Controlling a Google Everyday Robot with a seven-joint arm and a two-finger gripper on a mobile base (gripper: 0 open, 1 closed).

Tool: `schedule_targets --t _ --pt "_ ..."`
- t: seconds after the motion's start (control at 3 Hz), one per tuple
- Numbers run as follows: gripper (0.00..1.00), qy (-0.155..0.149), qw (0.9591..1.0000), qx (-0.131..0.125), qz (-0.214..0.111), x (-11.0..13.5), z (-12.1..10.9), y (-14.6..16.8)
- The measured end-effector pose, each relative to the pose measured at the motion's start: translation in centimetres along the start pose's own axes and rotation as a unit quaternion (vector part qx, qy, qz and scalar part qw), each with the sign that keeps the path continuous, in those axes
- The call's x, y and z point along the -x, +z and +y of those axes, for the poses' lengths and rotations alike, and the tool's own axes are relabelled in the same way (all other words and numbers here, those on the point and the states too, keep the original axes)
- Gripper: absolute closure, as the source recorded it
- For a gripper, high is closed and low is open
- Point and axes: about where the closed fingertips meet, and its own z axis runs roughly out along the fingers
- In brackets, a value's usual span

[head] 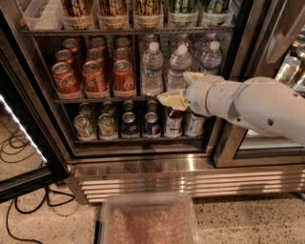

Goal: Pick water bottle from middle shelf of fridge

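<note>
The fridge stands open in front of me. On its middle shelf three clear water bottles with white caps stand in the front row at the right: one on the left, one in the middle and one on the right, with more behind them. My gripper comes in from the right on a white arm and is in front of the lower part of the middle bottle. Its beige fingers are spread apart and hold nothing. The arm hides the shelf's right end.
Red cola cans fill the left of the middle shelf. Cans and small bottles stand on the shelf below, tall cans on the shelf above. A clear plastic bin sits on the floor. The open door and cables are at left.
</note>
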Motion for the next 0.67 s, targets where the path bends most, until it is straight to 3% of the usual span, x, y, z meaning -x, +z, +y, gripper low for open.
schedule_targets --t 0.67 --pt "0.38 -0.002 0.9985 -0.050 -0.023 0.3 -2.2 0.7"
